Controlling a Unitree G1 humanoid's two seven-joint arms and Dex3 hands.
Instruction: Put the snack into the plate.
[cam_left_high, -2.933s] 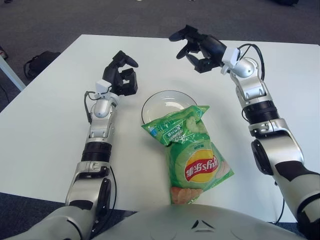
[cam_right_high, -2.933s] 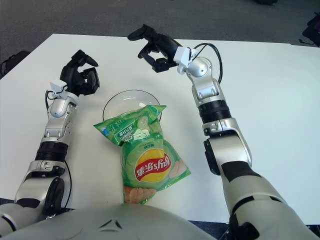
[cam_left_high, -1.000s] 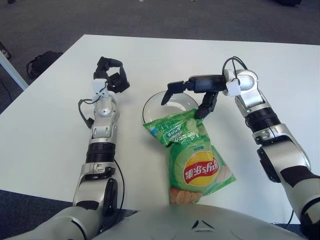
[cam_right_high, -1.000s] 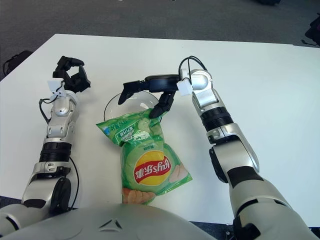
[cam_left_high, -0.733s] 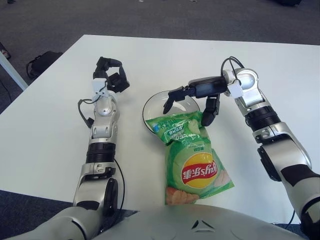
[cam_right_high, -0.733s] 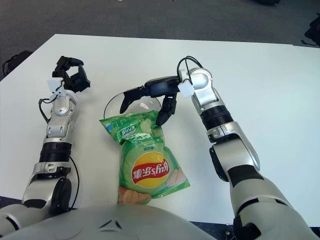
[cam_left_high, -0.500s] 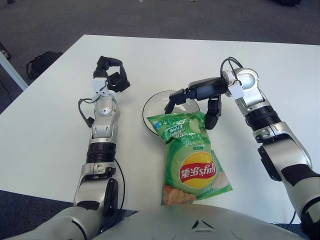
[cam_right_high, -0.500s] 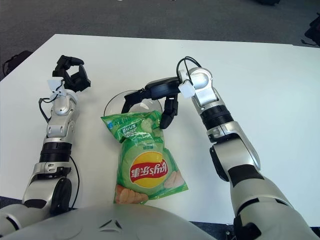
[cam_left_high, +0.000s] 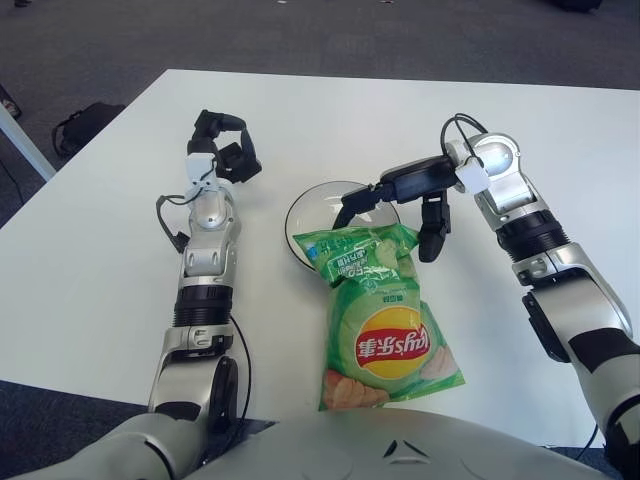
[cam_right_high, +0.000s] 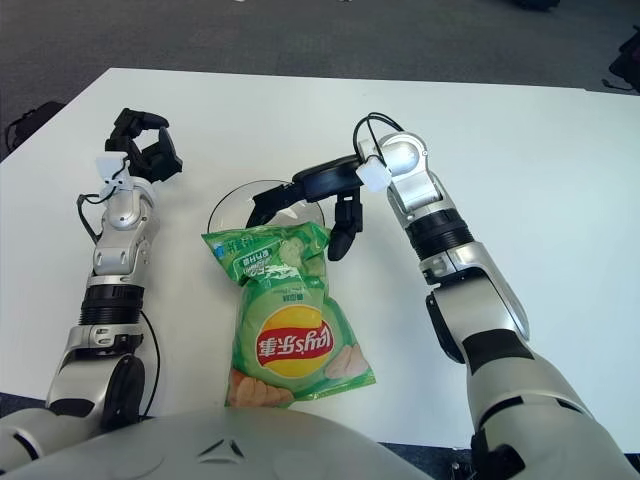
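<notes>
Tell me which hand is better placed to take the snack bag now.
Right. The right hand hangs open over the plate, its fingers straddling the top of the snack bag. The left hand is curled, left of the plate and away from the bag.

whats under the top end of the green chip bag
The near rim of the plate: the chip bag overlaps it there, and the rest of the bag lies on the white table. The covered part of the plate is hidden. The right hand is spread above the bag's top edge.
</notes>
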